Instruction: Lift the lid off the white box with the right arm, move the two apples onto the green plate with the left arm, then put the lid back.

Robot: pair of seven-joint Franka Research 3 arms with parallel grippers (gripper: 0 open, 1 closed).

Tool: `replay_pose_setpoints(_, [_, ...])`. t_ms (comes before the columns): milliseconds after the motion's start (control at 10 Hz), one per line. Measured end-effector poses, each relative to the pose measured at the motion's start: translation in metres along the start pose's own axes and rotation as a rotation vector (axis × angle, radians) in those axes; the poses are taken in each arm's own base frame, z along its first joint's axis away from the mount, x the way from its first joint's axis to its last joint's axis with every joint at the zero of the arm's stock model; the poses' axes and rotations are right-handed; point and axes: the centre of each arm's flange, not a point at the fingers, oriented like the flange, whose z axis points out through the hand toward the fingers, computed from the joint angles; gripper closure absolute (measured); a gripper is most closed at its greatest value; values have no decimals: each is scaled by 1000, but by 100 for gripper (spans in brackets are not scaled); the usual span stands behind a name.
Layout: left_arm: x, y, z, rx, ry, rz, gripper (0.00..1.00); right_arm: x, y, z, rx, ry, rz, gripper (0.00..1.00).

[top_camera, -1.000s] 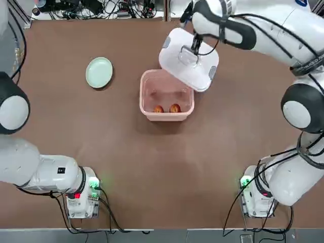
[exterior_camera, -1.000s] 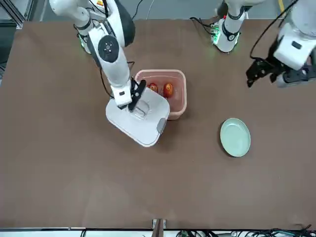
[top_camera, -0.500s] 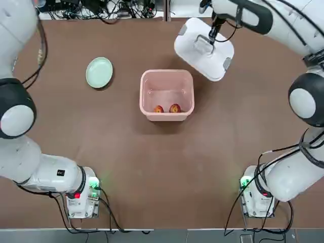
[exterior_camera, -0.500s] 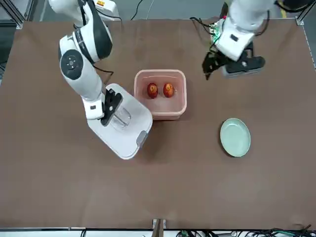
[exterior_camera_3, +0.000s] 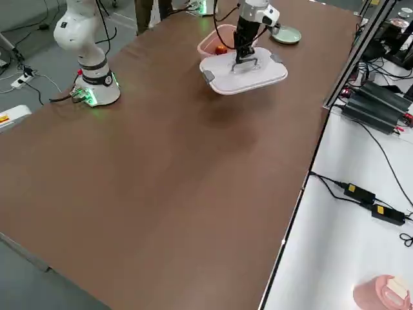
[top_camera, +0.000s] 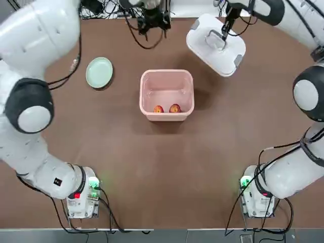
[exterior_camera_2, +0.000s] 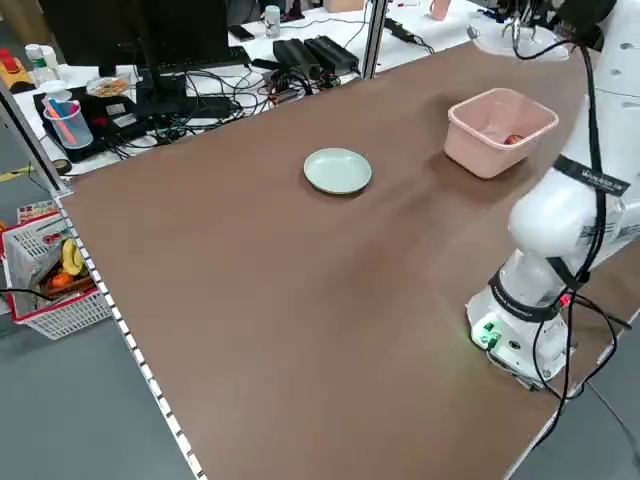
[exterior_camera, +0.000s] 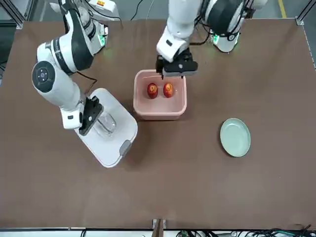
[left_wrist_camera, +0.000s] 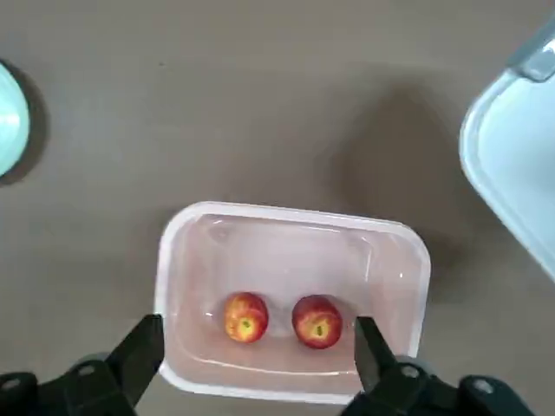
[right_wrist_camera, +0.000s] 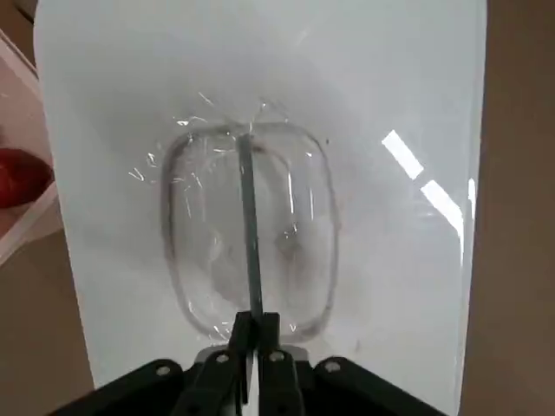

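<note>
1. Your right tool (exterior_camera: pixel 88 116) is pressed together on the clear loop handle (right_wrist_camera: pixel 250 236) of the white rounded-square plastic lid (top_camera: pixel 216 44), pinching it at the middle, as the right wrist view shows.
2. That lid sits directly under the right tool, with a grey side clip (exterior_camera: pixel 125 146) showing on one edge; it hangs well above the brown tabletop (top_camera: pixel 162 167).
3. The pale pinkish-white, rounded-corner plastic box (top_camera: pixel 167 94) stands open just beside the lid-holding tool, apart from the lid.
4. Your left tool (exterior_camera: pixel 176 67) hangs above the box's far rim, on the side away from the arms' bases, with its fingers (left_wrist_camera: pixel 143 347) spread wide.
5. In the left wrist view the two small red apples (left_wrist_camera: pixel 283 319) with yellow patches lie side by side between those spread fingers, on the box floor near one wall, not touching each other.
6. The small round mint-green plate (top_camera: pixel 99 72) rests on the tabletop well apart from the left tool, on the far side of the box from the lid.
</note>
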Motion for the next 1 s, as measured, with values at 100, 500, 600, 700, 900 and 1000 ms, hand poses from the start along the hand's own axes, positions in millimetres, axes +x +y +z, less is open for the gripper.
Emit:
replay_pose_setpoints(100, [2, 10, 28, 14, -4, -14, 3, -9, 12, -1, 13, 2, 7, 94])
replay_pose_setpoints(500, [-19, 53, 123, 75, 48, -21, 2, -35, 46, -6, 27, 7, 17, 94])
replay_pose_setpoints(600, [-32, 62, 140, 100, 77, -16, 2, -40, 51, -6, 29, 6, 15, 94])
replay_pose_setpoints(700, [-46, 72, 147, 100, 100, -25, 2, -43, 54, -6, 33, 3, 12, 94])
replay_pose_setpoints(900, [-60, 81, 141, 76, 109, -41, 1, -44, 54, -6, 36, 1, 5, 94])
replay_pose_setpoints(1000, [-68, 81, 140, 81, 107, -48, 1, -44, 54, -6, 37, 1, 3, 94])
